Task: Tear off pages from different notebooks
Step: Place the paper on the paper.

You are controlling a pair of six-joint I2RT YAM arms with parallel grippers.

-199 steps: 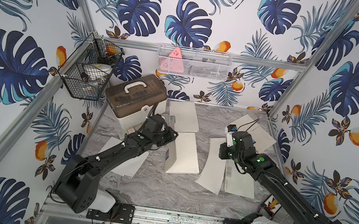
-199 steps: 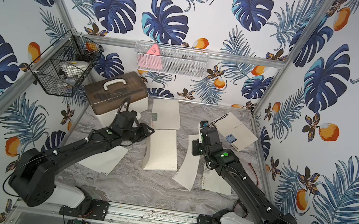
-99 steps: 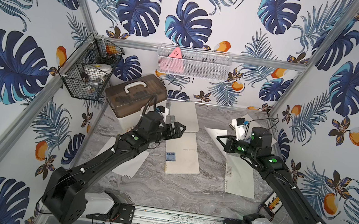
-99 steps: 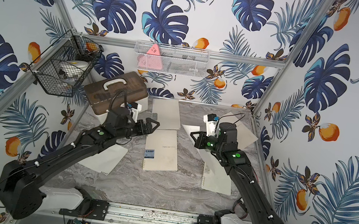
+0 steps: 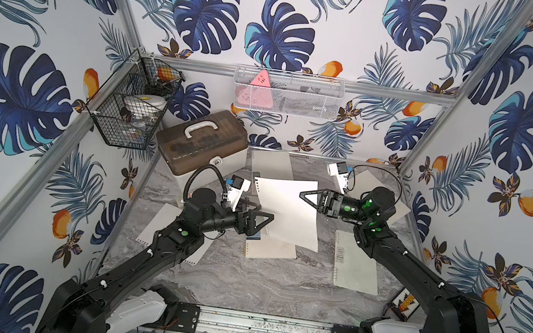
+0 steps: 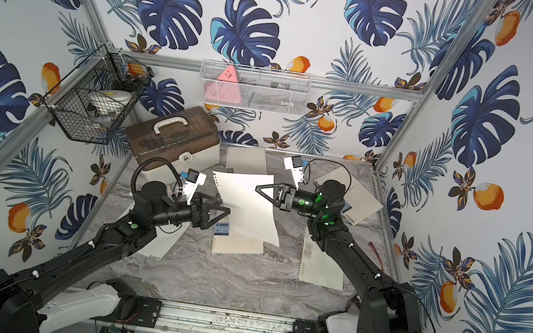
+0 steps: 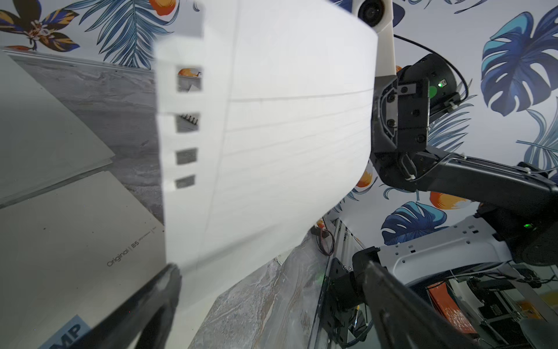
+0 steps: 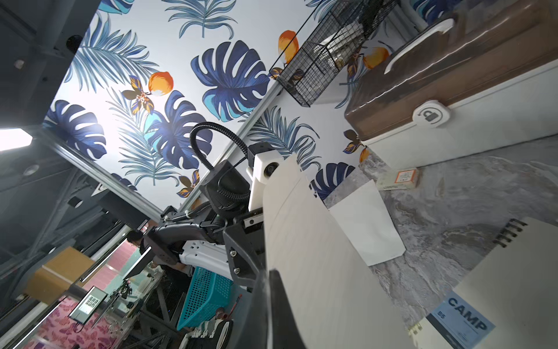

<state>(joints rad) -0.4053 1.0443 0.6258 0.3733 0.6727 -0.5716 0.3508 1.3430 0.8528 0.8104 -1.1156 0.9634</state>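
Item: page (image 5: 287,209), one loose sheet, in the air above the CAMP notebook (image 5: 269,250). Thin, light, limp; it bows under its own weight, and I judge it tears easily at the punched holes (image 7: 186,122). My right gripper (image 5: 304,195) is pinched on its plain edge. My left gripper (image 5: 263,217) stands wide, empty, beside the holed edge. Best hold: plain margin.

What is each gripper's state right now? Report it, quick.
Left gripper: open, holding nothing; the loose page has its punched edge close in front.
Right gripper: shut on the loose page, held clear of the table.
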